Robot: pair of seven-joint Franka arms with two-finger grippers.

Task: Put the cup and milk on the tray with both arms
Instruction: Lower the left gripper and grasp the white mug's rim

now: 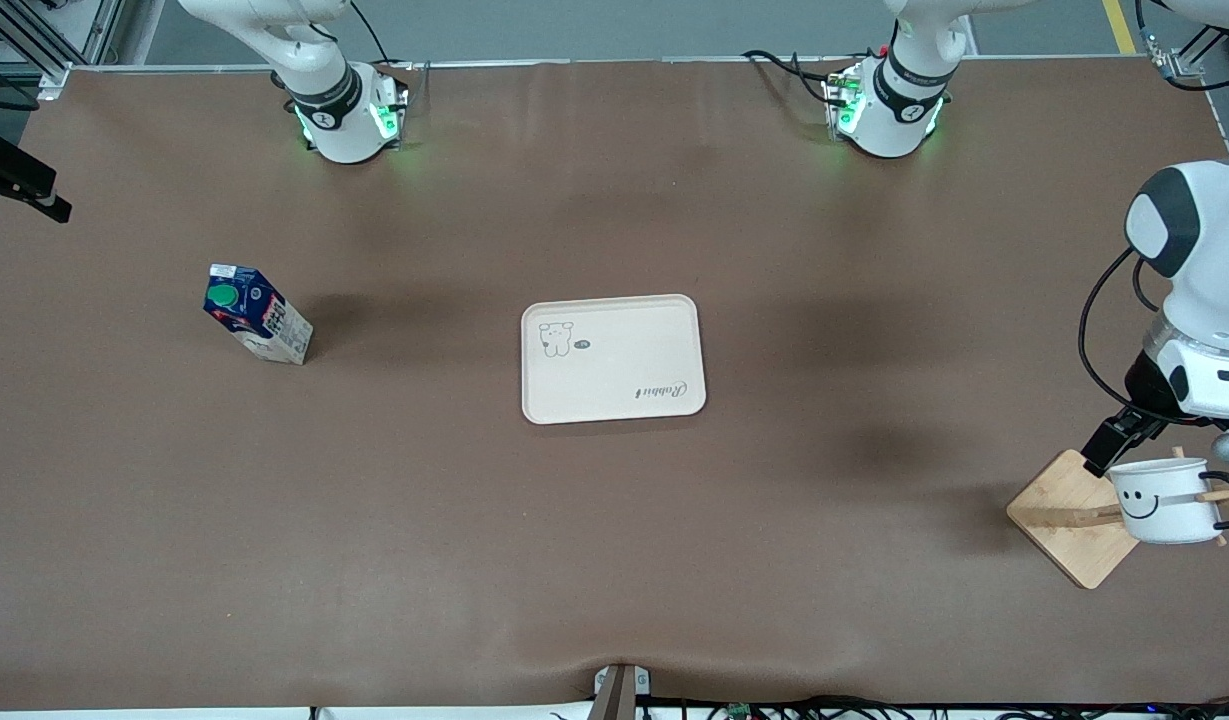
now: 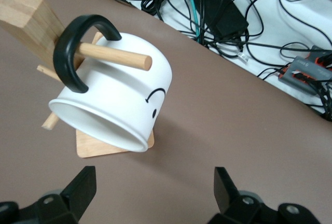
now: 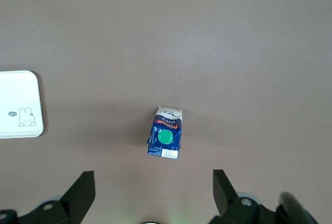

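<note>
The cup hangs by its black handle on a peg of a wooden stand, at the left arm's end of the table and nearer to the front camera than the tray. In the left wrist view the cup is tilted with its mouth toward my left gripper. That gripper is open and empty, close to the cup without touching it, and also shows in the front view. The milk stands upright toward the right arm's end. My right gripper is open and empty, high over the table near the milk. It shows at the left edge of the front view.
The wooden stand has a square base and several pegs. Cables and power bricks lie past the table edge close to the stand. A corner of the tray shows in the right wrist view. The black thing at the right arm's end is my right gripper.
</note>
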